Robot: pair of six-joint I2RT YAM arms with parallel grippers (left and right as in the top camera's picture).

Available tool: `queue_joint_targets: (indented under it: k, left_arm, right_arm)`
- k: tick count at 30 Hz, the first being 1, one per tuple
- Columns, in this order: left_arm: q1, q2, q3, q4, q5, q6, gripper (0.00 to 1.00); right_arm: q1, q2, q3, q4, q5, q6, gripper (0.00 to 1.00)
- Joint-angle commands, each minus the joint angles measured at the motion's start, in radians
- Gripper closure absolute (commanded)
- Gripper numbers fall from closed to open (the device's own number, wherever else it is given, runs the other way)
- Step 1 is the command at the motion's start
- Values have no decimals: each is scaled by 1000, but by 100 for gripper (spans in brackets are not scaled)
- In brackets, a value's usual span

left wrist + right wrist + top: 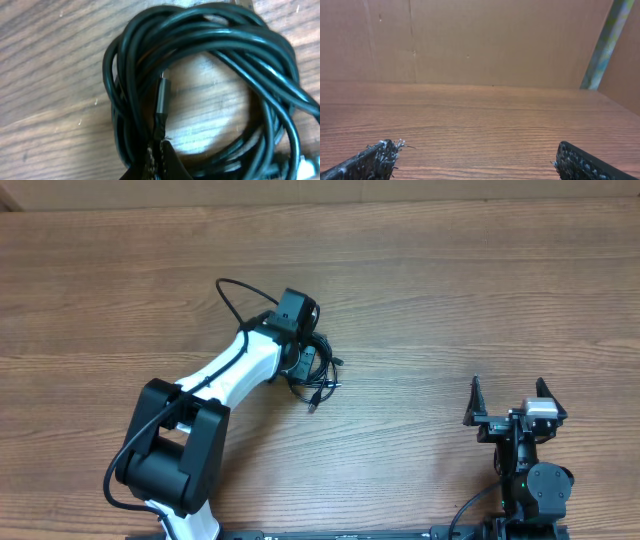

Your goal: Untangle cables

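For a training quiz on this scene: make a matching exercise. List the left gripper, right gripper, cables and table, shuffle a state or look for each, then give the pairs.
Column one:
1. left gripper
2. right gripper
3. cables
4. table

Column two:
a. brown wood grain
b. open, holding nothing
c. shut on the cables
d. black, coiled in one bundle

Pairs: 1-c, 2-b, 3-d, 4-a
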Motion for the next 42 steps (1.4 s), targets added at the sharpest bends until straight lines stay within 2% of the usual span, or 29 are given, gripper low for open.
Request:
queue_joint_targets:
  k: [1, 5, 8, 14, 17, 22, 27, 30, 33, 34, 35, 36, 39, 42]
  left_arm:
    - [-6, -10, 138, -87, -4, -8, 96]
    - [-6, -13, 270, -249, 39, -12, 96]
    - [-6, -13, 328, -350, 47, -89, 96]
    - [-7, -13, 336, -533, 53, -421, 96]
    - [-15, -13, 322, -615, 131, -594, 96]
    - [-71, -13, 261, -567, 269, -809, 96]
    - [-172, -13, 185, -437, 316, -868, 96]
    - [-221, -13, 174, -425, 312, -833, 82]
    - [-240, -13, 176, -422, 286, -704, 47]
    - [-240, -13, 175, -425, 274, -661, 34]
    - [-239, -13, 175, -428, 261, -613, 11]
    - [-236, -13, 175, -434, 243, -568, 1]
    - [-222, -13, 175, -457, 119, -494, 0]
    - [-201, -13, 175, -480, -64, -490, 5]
  right_arm:
    - [-5, -4, -11, 5, 5, -1, 0]
    - [-5, -4, -11, 5, 5, -1, 0]
    - [-5, -4, -11, 5, 5, -1, 0]
    - [-5, -4, -11, 5, 5, -1, 0]
    - [-5, -4, -11, 5, 5, -1, 0]
    - [-5, -4, -11, 5, 5, -1, 0]
    - [-5, -4, -11, 5, 5, -1, 0]
    - [-5, -4, -11, 5, 5, -1, 0]
    - [-5, -4, -11, 5, 5, -1, 0]
    - [-5, -4, -11, 5, 5, -1, 0]
    - [-5, -4, -11, 5, 5, -1, 0]
    - [-5, -4, -11, 5, 5, -1, 0]
    - [-5, -4, -11, 5, 5, -1, 0]
    - [-5, -4, -11, 5, 5, -1, 0]
